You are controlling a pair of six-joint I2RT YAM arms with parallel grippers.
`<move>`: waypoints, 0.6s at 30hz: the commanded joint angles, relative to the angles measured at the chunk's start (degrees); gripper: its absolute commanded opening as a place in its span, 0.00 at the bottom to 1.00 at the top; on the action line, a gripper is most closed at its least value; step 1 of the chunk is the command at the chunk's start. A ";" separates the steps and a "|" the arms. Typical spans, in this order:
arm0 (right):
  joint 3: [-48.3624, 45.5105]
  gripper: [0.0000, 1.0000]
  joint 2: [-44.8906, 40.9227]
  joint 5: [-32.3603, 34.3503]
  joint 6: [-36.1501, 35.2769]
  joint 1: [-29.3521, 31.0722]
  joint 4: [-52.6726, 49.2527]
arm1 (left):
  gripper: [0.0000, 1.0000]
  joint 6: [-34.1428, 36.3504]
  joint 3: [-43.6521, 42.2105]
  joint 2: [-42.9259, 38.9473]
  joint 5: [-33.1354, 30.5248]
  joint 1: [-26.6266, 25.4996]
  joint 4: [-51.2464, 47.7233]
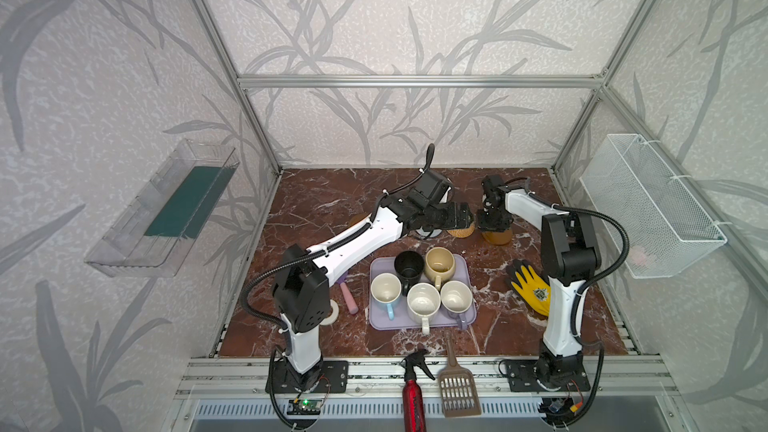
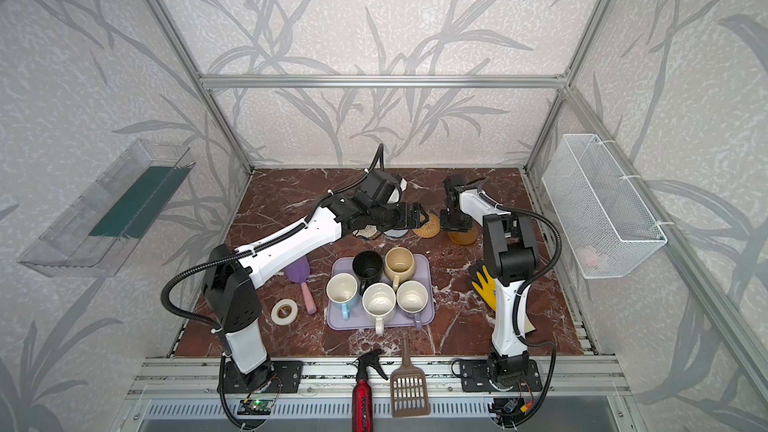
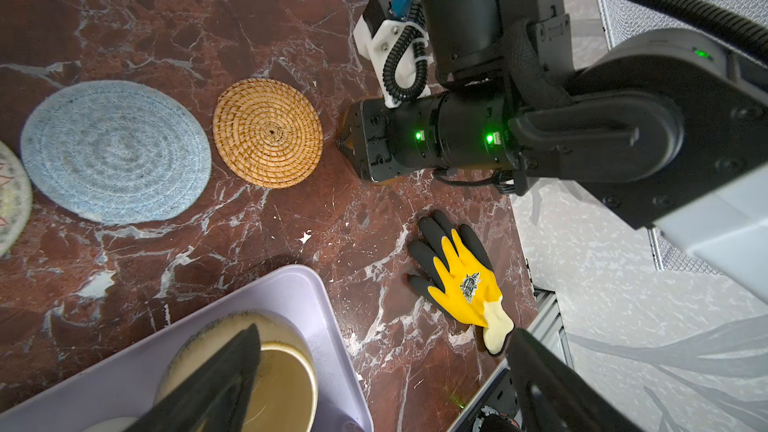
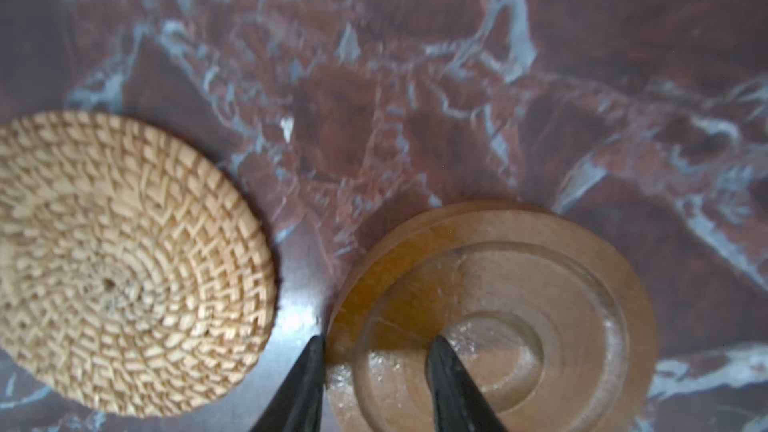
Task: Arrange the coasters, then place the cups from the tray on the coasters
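My right gripper [image 4: 376, 342] is shut on the rim of a brown wooden coaster [image 4: 540, 284], one finger outside its edge and one in its centre hollow. That coaster [image 1: 497, 238] lies at the back right. To its left lie a tan rattan coaster [image 3: 268, 132], a grey-blue woven coaster [image 3: 116, 151] and a cream woven coaster [image 3: 8, 197] in a row. The lavender tray [image 1: 376, 322] holds black [image 1: 408, 265], beige [image 1: 440, 263], light blue [image 1: 385, 289], white [image 1: 423, 303] and lavender [image 1: 456, 297] cups. My left gripper [image 3: 382, 376] hangs open above the tray's back corner.
A yellow and black glove [image 1: 530, 288] lies right of the tray. A white tape roll [image 2: 284, 311] and a purple scoop [image 2: 303, 284] lie left of it. A red spray bottle [image 1: 411, 392] and a brown slotted scoop [image 1: 457, 388] sit at the front edge.
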 commanded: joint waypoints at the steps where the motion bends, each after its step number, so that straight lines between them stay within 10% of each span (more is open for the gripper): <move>1: 0.71 0.40 3.35 -3.19 -1.08 -0.34 -1.56 | 0.95 0.23 -0.16 -1.83 -1.24 -0.04 -0.22; 18: 3.96 0.40 4.42 -3.86 -1.14 0.61 -1.85 | 0.95 -0.74 -2.88 -2.76 -1.17 -0.11 1.82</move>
